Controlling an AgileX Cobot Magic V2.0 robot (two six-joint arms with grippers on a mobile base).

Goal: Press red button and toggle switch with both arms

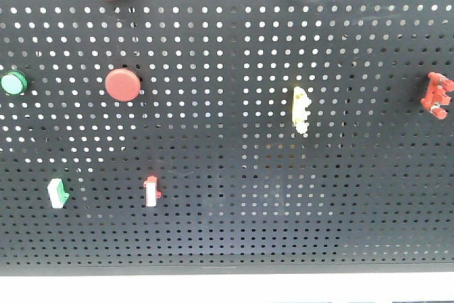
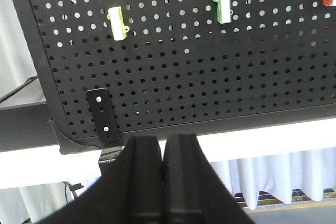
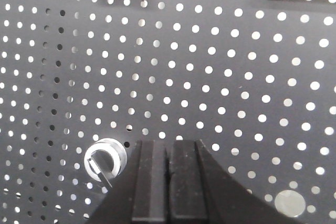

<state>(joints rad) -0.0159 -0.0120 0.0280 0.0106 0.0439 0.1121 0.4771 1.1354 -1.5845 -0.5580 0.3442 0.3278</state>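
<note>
Both grippers closed and empty, facing the pegboard [image 1: 234, 196].

The left gripper [image 2: 163, 182] points at the board's lower edge with its jaws pressed together and nothing between them; a yellow switch [image 2: 118, 23] and a green switch [image 2: 224, 4] sit well above it. The right gripper [image 3: 169, 182] is close to the board, jaws likewise together and holding nothing, with a silver knob [image 3: 104, 158] just to its left. In the front view neither arm shows; two red buttons [image 1: 123, 84] are mounted upper left, one above the other, and the toggle switch [image 1: 151, 191] sits lower down.
</note>
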